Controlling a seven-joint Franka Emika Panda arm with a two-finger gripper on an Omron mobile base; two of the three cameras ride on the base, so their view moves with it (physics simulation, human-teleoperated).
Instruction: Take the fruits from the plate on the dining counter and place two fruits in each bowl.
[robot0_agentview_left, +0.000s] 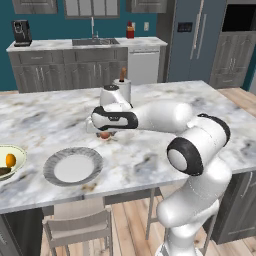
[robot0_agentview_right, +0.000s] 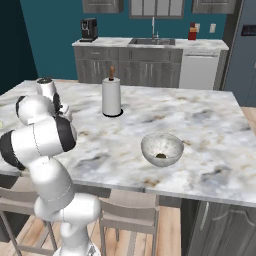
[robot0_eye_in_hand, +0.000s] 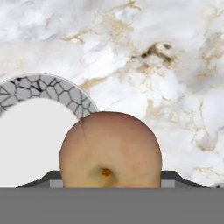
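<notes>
At the far left of the left base view, the glossy pale cream-green bowl (robot0_agentview_left: 10, 162) sits on the white marble dining counter (robot0_agentview_left: 150, 150) with a round orange (robot0_agentview_left: 10, 160) and a dark green lumpy fruit (robot0_agentview_left: 4, 171) inside it, so that bowl looks to have its pair. Just to its right lies the round flat plate with the grey ribbed rim (robot0_agentview_left: 73, 166), its white centre bare. Further right, above the counter beyond the plate, the two-finger gripper (robot0_agentview_left: 105, 134) points down with the reddish-orange apple (robot0_eye_in_hand: 110, 149) clamped between its jaws; the hand view shows the apple lifted, the plate's rim (robot0_eye_in_hand: 65, 94) below and to its left. The step in hand appears to be carrying this apple off. Far to the right, in the right base view, the grey speckled bowl (robot0_agentview_right: 162, 149) holds one brown oval fruit (robot0_agentview_right: 160, 155). The next move calls for a long swing rightward across the counter and a release over that bowl.
</notes>
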